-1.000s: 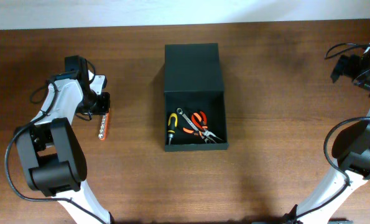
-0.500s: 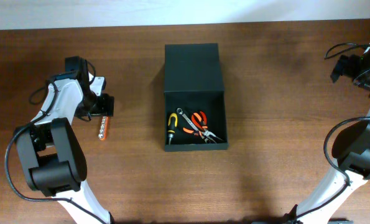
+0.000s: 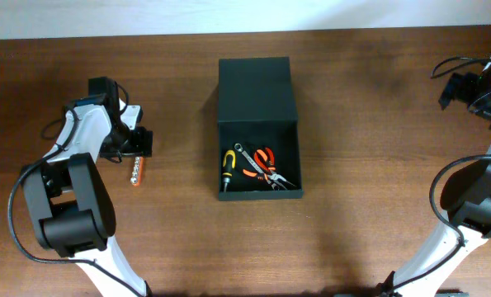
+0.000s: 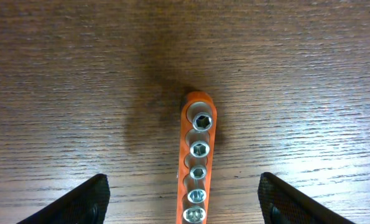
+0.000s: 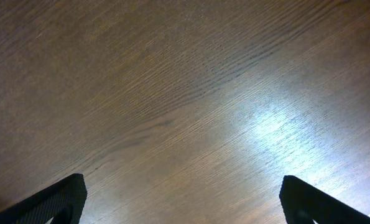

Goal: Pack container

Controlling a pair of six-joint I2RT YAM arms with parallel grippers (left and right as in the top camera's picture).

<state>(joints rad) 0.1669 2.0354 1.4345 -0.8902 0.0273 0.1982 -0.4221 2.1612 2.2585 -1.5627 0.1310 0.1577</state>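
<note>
The left gripper point(image 3: 136, 142) hangs open over the orange strip point(image 4: 198, 155), lined up along it. The container point(image 3: 255, 91) sits to its right.

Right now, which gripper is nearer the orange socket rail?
Left. The left gripper hangs open just over the socket rail. The right gripper is far off on the opposite side, beyond the container.
</note>
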